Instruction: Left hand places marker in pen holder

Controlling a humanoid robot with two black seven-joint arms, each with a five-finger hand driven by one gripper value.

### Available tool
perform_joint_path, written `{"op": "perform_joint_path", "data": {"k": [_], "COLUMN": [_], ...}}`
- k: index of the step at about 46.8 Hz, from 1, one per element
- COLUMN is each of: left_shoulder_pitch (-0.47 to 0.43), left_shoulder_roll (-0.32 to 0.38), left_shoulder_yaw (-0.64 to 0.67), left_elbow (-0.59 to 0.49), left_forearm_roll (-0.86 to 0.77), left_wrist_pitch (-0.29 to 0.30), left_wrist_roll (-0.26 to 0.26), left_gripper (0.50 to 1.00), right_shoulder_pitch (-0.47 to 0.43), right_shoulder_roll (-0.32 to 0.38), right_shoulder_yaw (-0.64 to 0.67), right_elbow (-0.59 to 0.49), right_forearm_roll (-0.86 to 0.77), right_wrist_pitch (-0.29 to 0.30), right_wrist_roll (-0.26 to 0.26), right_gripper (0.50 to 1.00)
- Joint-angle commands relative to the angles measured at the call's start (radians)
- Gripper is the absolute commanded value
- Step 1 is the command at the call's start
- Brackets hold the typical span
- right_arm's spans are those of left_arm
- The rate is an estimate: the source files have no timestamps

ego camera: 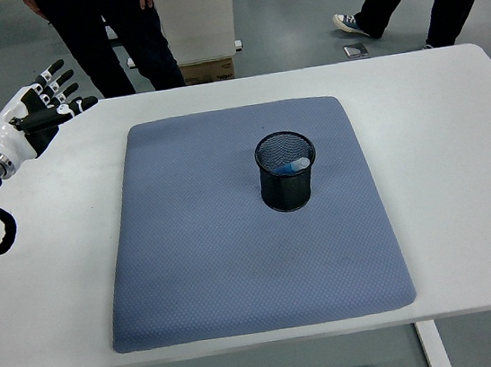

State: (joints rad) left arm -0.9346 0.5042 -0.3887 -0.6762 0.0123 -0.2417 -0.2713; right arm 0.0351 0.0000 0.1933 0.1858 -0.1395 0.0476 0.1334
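On white table (454,120): blue mat (251,228) | pen holder (287,172), marker (290,167) apparently inside | left hand (36,107) fingers spread, empty

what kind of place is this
Probably a robotics lab or test space: a white table with a blue mat and a mesh pen holder, a bare grey floor, and people's legs standing behind.

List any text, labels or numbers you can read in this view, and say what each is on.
None can be read.
The marker in the pen holder: no print visible.
The blue mat and white table: plain.
The left hand: no legible marks.
The cardboard box behind the table: no readable label.
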Motion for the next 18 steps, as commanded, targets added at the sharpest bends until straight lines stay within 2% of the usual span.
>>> {"op": "perform_joint_path", "data": {"k": [1, 8, 18], "left_shoulder_pitch": [0.031, 0.080, 0.103], "left_shoulder_roll": [0.000, 0.007, 0.014], "left_shoulder_yaw": [-0.018, -0.048, -0.071], "left_elbow": [0.000, 0.000, 0.000], "left_forearm_roll": [0.000, 0.000, 0.000], "left_wrist_pitch": [0.001, 0.002, 0.002], "left_wrist_roll": [0.000, 0.000, 0.000], "left_gripper": [1.000, 1.000, 1.000], "right_shoulder_pitch": [0.000, 0.000, -0.001], "right_shoulder_roll": [0.000, 0.000, 0.000], "right_shoulder_yaw": [0.000, -0.002, 0.005], "right_elbow": [0.000, 0.009, 0.003], "right_forearm_roll": [0.000, 0.001, 0.003], "right_wrist_pitch": [0.000, 0.008, 0.006], "right_wrist_roll": [0.000, -0.002, -0.002], "right_gripper": [1.000, 1.000, 1.000]}}
